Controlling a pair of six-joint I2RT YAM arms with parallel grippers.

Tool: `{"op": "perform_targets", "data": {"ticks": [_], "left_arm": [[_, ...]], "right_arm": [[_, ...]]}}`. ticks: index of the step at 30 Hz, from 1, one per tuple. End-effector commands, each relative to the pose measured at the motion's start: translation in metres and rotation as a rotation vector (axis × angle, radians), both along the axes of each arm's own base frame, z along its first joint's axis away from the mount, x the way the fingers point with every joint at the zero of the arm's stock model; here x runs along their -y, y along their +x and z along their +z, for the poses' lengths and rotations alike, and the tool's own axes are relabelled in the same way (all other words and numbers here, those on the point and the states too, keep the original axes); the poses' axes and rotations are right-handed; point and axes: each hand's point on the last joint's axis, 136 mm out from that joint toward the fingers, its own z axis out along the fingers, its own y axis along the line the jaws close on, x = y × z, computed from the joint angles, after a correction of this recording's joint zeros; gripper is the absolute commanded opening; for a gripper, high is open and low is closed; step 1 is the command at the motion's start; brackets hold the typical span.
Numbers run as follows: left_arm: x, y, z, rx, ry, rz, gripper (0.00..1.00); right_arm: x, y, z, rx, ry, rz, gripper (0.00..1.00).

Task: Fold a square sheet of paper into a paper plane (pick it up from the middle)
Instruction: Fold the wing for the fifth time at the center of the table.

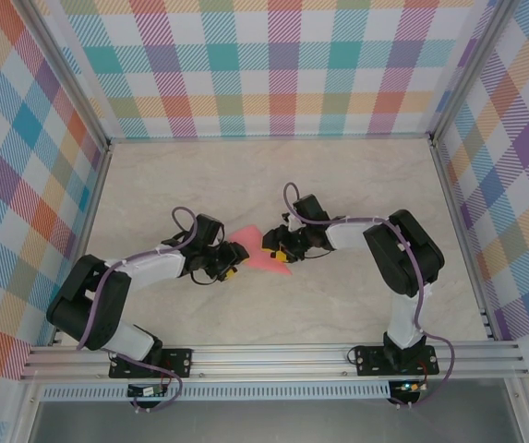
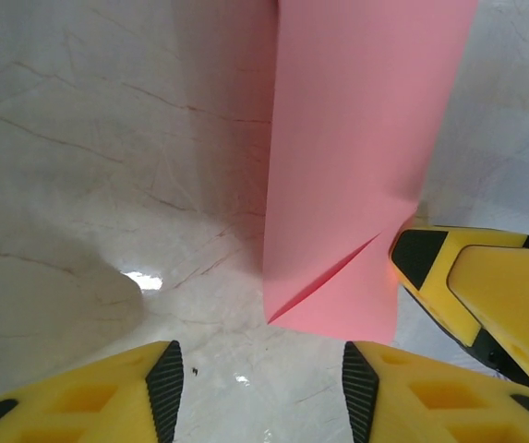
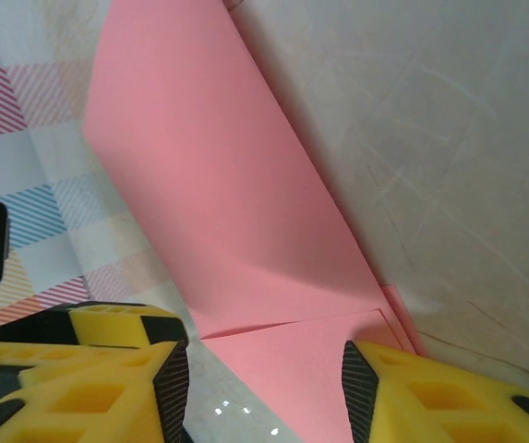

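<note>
Arms converge at the middle of the counter (image 1: 338,185) in the top view, left hand (image 1: 230,270) and right hand (image 1: 278,252) almost nose to nose, the pink sheet of paper (image 1: 248,243) between them. From up there, creases and finger gaps are too small to read. The left wrist camera fills that in: the left hand (image 2: 262,383) is spread wide with nothing between its pads. The sheet (image 2: 356,166) is just past its tips, with a diagonal crease across the near corner. A yellow finger (image 2: 486,286) of the right hand touches the sheet's right edge. In its own wrist view the right hand (image 3: 264,383) is spread wide too, the creased end of the sheet (image 3: 218,203) lying in the gap. I cannot tell whether either pad presses it. The sheet's far part is well clear of the checked wall (image 3: 33,101).
</note>
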Motion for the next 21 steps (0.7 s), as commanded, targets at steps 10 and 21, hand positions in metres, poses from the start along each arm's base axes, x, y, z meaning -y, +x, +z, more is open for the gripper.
{"op": "perform_targets", "data": {"ticks": [10,21], "left_arm": [[0.025,0.017,0.003,0.027,-0.066,-0.031,0.43],[0.042,0.022,0.011,0.044,-0.170,-0.053,0.32]], "right_arm": [[0.010,-0.006,-0.022,-0.120,0.010,-0.031,0.50],[0.010,-0.002,-0.017,-0.115,0.041,-0.041,0.53]]}}
